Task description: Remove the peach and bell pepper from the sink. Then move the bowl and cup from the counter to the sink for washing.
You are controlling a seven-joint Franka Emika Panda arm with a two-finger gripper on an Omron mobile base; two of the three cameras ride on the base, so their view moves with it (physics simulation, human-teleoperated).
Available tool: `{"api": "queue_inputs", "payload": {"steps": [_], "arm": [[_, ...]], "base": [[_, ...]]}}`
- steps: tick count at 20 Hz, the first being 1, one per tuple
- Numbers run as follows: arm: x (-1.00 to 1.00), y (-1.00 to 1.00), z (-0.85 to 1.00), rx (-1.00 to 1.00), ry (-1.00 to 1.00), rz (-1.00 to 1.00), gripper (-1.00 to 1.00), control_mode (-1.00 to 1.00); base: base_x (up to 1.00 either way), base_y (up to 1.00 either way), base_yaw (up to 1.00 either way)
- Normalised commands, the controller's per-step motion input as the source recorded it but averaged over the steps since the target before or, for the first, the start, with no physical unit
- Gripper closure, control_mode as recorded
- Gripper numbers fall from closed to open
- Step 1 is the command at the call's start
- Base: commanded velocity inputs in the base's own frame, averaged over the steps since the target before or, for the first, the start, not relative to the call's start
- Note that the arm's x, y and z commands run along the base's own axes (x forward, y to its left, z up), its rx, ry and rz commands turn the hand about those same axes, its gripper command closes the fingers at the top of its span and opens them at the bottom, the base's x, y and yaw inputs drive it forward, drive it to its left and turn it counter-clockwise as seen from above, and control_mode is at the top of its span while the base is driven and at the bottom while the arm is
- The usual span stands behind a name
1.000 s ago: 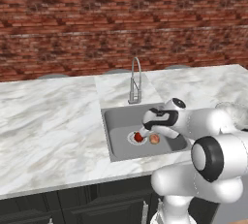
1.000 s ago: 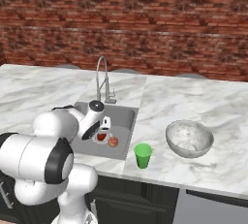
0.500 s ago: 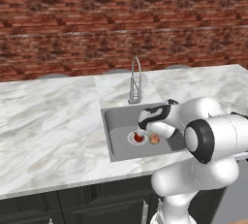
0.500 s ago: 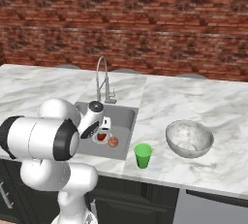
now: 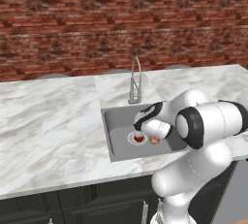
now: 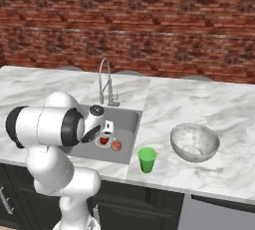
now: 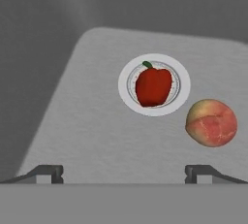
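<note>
Status: nothing moved yet, all four transfers still open.

Gripper (image 7: 124, 172) is over the sink (image 5: 118, 143), jaws spread wide and empty, fingertips at the bottom edge of the hand view. Bell pepper (image 7: 153, 87) sits on the round drain (image 7: 130, 99), centre of the hand view, between the two fingertips but above them, not touched. Peach (image 7: 211, 122) lies on the basin floor just beside the drain, right of centre, apart from the pepper.

In the right base view, the cup (image 6: 146, 160) stands on the counter (image 6: 199, 104) near the front edge, lower centre, just beside the sink's corner. Bowl (image 6: 194, 142) is on the counter too, right of centre, upright, near the cup but not touching.

My read: first pick is still to come, likely the pepper given alignment. Still to do: both fruit out, then bowl and cup in.
</note>
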Motion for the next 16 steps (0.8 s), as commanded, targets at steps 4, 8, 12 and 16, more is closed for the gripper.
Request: {"api": "queue_inputs", "payload": {"steps": [4, 8, 12, 16], "arm": [[0.17, 0.00, -0.13, -0.03, 0.00, -0.02, -1.00, -1.00], [0.15, 0.00, -0.14, -0.03, 0.01, -0.03, -1.00, -1.00], [0.16, 0.00, -0.14, -0.02, 0.01, -0.03, -1.00, -1.00], [0.15, 0.00, -0.16, 0.00, 0.03, -0.04, -1.00, -1.00]], "base": [[0.00, 0.00, 0.00], [0.00, 0.00, 0.00], [0.00, 0.00, 0.00], [0.00, 0.00, 0.00]]}}
